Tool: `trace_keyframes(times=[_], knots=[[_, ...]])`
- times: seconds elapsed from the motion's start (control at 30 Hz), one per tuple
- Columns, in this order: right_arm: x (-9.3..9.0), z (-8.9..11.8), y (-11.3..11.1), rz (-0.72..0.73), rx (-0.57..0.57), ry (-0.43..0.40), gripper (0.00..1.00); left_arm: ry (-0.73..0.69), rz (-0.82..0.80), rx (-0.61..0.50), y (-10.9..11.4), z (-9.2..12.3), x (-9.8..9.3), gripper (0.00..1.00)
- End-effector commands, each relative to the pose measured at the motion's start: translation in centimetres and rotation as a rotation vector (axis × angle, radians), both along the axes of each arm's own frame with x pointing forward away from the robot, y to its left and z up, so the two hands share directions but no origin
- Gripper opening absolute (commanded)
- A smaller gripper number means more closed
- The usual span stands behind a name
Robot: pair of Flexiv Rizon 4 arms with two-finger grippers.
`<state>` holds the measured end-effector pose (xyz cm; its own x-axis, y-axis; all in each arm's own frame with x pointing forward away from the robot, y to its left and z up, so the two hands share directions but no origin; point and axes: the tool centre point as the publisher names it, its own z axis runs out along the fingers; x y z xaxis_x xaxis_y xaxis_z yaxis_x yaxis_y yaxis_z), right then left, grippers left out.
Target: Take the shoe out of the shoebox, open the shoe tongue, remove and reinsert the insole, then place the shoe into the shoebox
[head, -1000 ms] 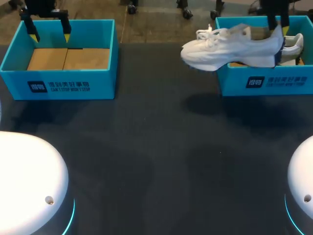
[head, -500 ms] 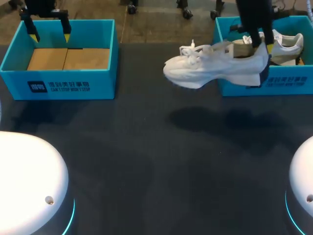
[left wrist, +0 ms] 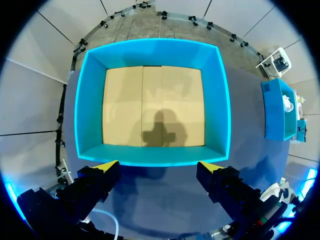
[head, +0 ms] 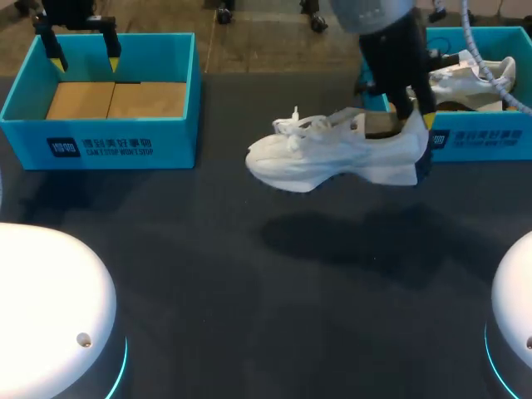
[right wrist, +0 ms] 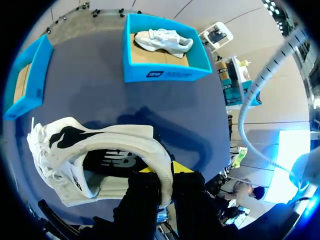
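Note:
A white shoe (head: 332, 155) hangs in the air over the table's middle, toe toward the left box. My right gripper (head: 420, 125) is shut on the shoe's heel collar (right wrist: 162, 167), one finger inside the shoe and one outside. The shoe's dark insole (right wrist: 112, 162) shows inside it in the right wrist view. Behind it stands the blue shoebox (head: 482, 137) at the back right, with a second white shoe (head: 470, 76) lying in it. My left gripper (head: 83, 51) hangs open above the back of the empty blue box (head: 100, 141) at the back left, nothing between its fingers (left wrist: 106, 166).
The left box (left wrist: 150, 97) has a bare cardboard floor. Dark table surface (head: 249, 274) spreads in front of both boxes. Two white robot bases (head: 50, 307) sit at the near corners.
My right arm has carried the shoe out of the right shoebox, leftward and toward the table's front. The left arm has stayed still.

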<state>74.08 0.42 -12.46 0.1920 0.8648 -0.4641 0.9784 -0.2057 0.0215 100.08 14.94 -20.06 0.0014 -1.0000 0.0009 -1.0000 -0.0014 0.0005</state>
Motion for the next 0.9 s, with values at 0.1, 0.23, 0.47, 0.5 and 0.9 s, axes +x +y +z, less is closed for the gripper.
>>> trace_keyframes(times=[0.1,0.23,0.47,0.5,0.9], knots=[[-2.6,-0.3,2.3,-0.007,-0.008,0.008,0.00,0.000,0.000,0.000,0.0,0.0,0.0,1.00],[-4.0,-0.9,3.0,-0.016,0.011,0.011,0.00,0.000,0.000,0.000,0.0,0.0,0.0,1.00],[-5.9,-2.2,4.4,0.011,0.034,0.037,0.00,0.000,0.000,0.000,0.0,0.0,0.0,1.00],[-6.0,-2.3,4.4,0.015,0.013,0.057,0.00,0.000,0.000,0.000,0.0,0.0,0.0,1.00],[-6.0,-2.3,4.4,0.015,0.013,0.057,0.00,0.000,0.000,0.000,0.0,0.0,0.0,1.00]])
